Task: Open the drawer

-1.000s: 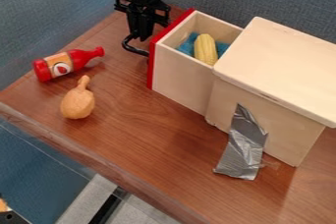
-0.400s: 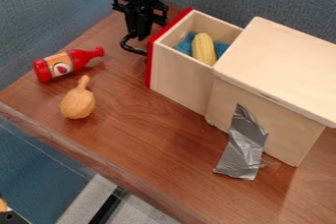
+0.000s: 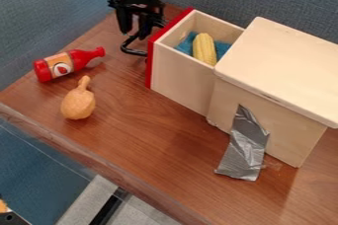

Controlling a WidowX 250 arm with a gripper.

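My gripper (image 3: pixel 135 27) hangs at the top left, just left of the drawer's red front, with its two fingers spread apart. The black curved handle (image 3: pixel 132 50) of the drawer lies below and between the fingers, and neither finger is closed on it. The wooden drawer (image 3: pixel 182 81) stands pulled well out of the box (image 3: pixel 284 66), towards the left. Inside it are a yellow corn cob (image 3: pixel 204 49) and a blue cloth (image 3: pixel 187 45).
A red bottle (image 3: pixel 68 63) and a brown drumstick-shaped toy (image 3: pixel 78 101) lie on the table (image 3: pixel 145 140) at the left. Silver tape (image 3: pixel 245 145) runs from the box's side down to the table. Blue-grey walls border the table behind and at the left.
The gripper's fingers have opened apart, and the gripper has shifted slightly left and up. The drawer has slid slightly left since the earliest frame.
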